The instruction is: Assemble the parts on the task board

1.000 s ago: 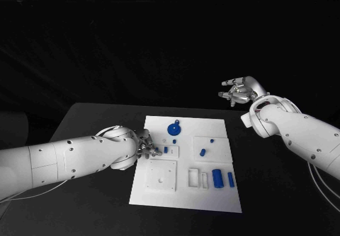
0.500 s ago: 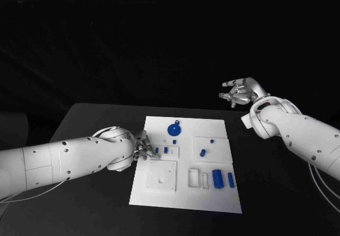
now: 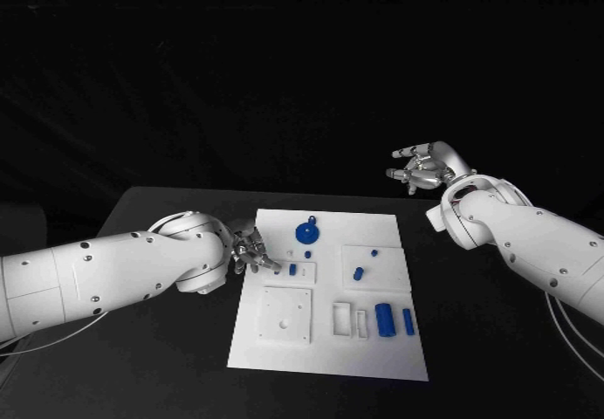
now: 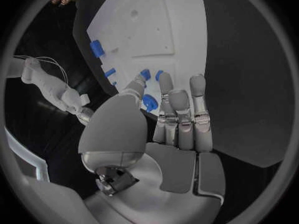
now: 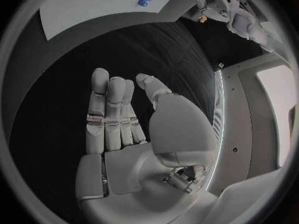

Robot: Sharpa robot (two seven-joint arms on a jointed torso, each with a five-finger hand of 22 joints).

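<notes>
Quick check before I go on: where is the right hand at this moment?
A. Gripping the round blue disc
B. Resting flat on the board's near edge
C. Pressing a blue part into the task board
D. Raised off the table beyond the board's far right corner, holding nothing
D: the right hand is up beyond the far right corner of the task board, its fingers apart around nothing, clear of the round blue disc.

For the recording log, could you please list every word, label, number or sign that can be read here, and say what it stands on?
None: no readable text in any view.
task board: plain white, with only recesses and blue parts, no lettering.
left hand and right hand: no legible marking; the white arms carry only small dark dots.
</notes>
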